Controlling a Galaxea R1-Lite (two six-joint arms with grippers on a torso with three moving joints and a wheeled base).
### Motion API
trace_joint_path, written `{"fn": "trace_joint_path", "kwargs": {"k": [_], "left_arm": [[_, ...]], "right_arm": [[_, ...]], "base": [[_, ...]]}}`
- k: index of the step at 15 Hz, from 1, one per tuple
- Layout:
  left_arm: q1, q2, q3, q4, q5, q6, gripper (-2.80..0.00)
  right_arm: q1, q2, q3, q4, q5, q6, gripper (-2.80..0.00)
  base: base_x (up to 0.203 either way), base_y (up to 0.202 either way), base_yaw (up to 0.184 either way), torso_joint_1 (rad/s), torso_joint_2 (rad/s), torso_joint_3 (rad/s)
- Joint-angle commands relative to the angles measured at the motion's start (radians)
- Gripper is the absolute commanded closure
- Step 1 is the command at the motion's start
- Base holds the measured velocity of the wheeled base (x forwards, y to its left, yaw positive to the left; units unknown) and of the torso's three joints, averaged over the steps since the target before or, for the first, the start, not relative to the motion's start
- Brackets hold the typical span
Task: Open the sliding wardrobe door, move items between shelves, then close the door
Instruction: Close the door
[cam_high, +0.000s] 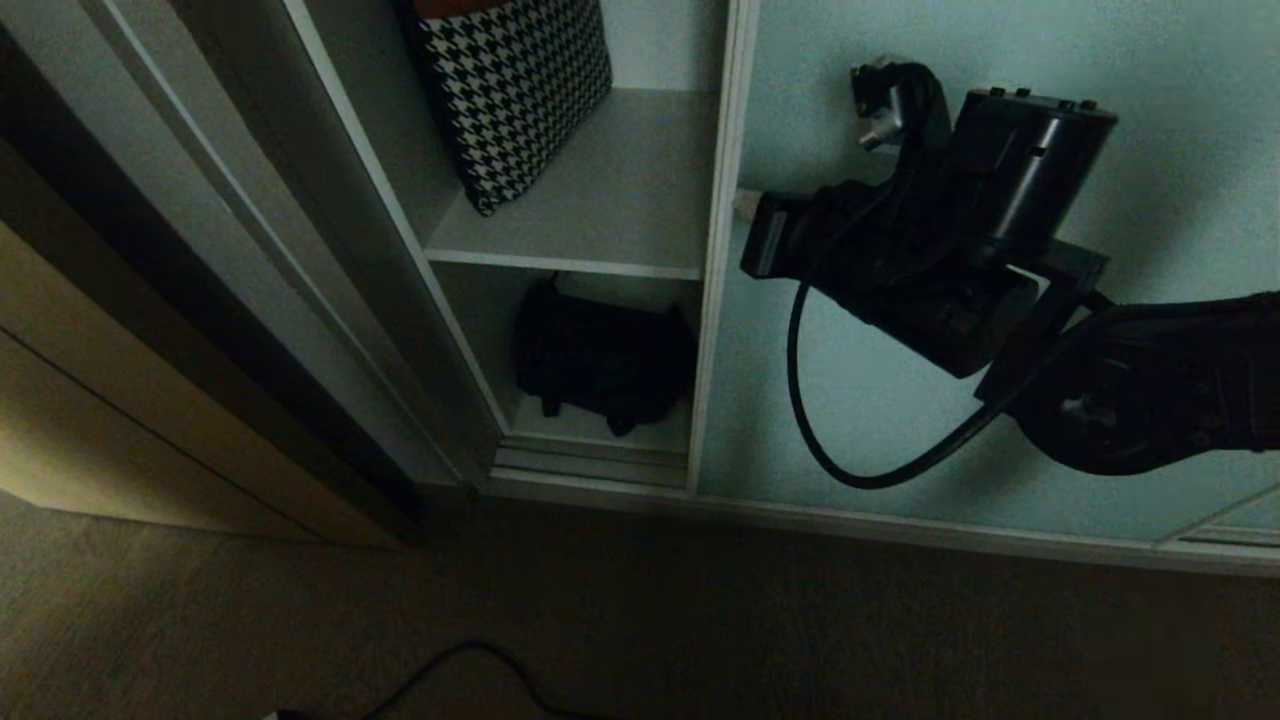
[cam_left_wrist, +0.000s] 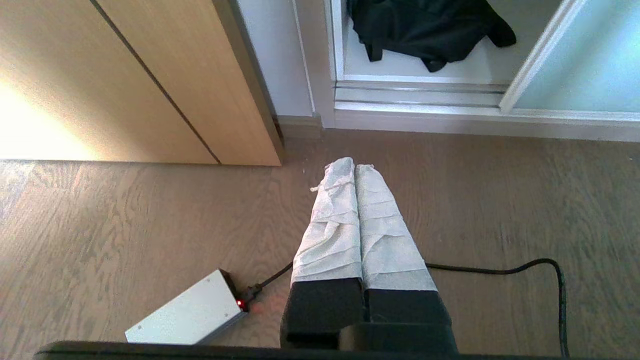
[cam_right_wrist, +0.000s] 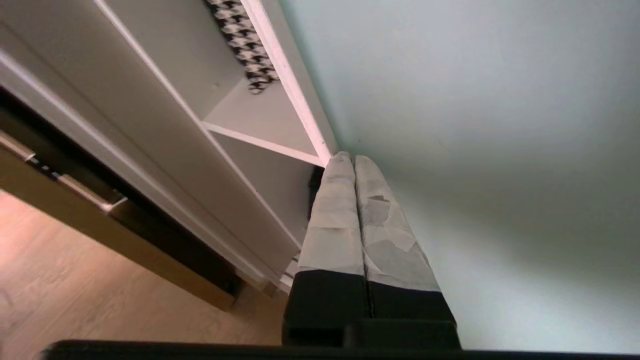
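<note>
Nearest the robot is the wood floor (cam_left_wrist: 125, 210), where a small silver box (cam_left_wrist: 187, 315) with a red light lies with a black cable (cam_left_wrist: 500, 271) running across the boards. The left tool (cam_left_wrist: 355, 167) hangs low over this floor with its two wrapped fingers (cam_left_wrist: 330, 225) pressed together, closed on nothing, pointing toward the foot of the wardrobe. To the left stands a beige wooden cabinet front (cam_left_wrist: 150, 75).

Farther on, the ridged metal floor track (cam_left_wrist: 420, 95) runs along the base of the wardrobe. Above it the right arm reaches in from the right, and the right tool (cam_right_wrist: 350, 159) is closed and empty too, its fingers (cam_right_wrist: 335, 220) together with their tips at the left edge of the sliding door (cam_high: 1000, 420), right at the thin pale frame (cam_high: 712, 250); whether they actually touch it cannot be told. The frosted blue-green door covers the right part of the wardrobe and leaves the left bay open.

Inside that open bay, the lower shelf (cam_high: 600, 425) holds a soft black fabric piece (cam_high: 600, 355) with a strap hanging over its front. On the upper shelf (cam_high: 610, 190), a black-and-white houndstooth cloth (cam_high: 515, 90) leans against the left wall of the bay, tilted, its lower corner resting on the board.
</note>
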Motion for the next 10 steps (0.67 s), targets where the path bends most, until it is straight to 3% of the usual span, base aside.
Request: {"fn": "trace_joint_path", "kwargs": {"k": [1, 4, 10], "left_arm": [[0.0, 0.002, 0.0, 0.0, 0.0, 0.0, 0.0], [0.0, 0.002, 0.0, 0.0, 0.0, 0.0, 0.0], [0.0, 0.002, 0.0, 0.0, 0.0, 0.0, 0.0]], "right_arm": [[0.03, 0.024, -0.018, 0.001, -0.002, 0.0, 0.0], [0.08, 0.001, 0.012, -0.012, -0.007, 0.004, 0.0], [0.132, -0.254, 0.238, -0.065, 0.003, -0.004, 0.0]], "base": [[0.0, 0.0, 0.0, 0.0, 0.0, 0.0], [0.0, 0.0, 0.0, 0.0, 0.0, 0.0], [0.0, 0.0, 0.0, 0.0, 0.0, 0.0]]}}
